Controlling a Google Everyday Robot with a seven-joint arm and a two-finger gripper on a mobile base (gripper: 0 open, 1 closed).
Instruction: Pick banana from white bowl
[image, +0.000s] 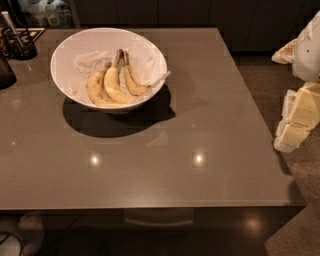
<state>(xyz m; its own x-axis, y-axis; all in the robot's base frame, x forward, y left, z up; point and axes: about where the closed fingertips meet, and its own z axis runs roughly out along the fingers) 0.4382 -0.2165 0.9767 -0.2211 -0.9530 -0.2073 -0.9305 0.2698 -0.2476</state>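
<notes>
The white bowl (70, 55) stands at the back left of the brown table, lined with crumpled white paper. Inside lie three bananas. The banana (133, 82), slender and strongly curved with a thin dark stem, lies on the right side of the bowl. Two fatter bananas (107, 86) with separate stem ends lie just left of it, touching it. My gripper (296, 117) shows as pale cream and white parts at the right edge of the view, off the table's right side and far from the bowl.
A dark holder with utensils (17, 42) and a dark object (5, 70) stand at the table's back left corner. The table's right edge (260, 125) lies between the gripper and the bowl. Dark cabinets run along the back.
</notes>
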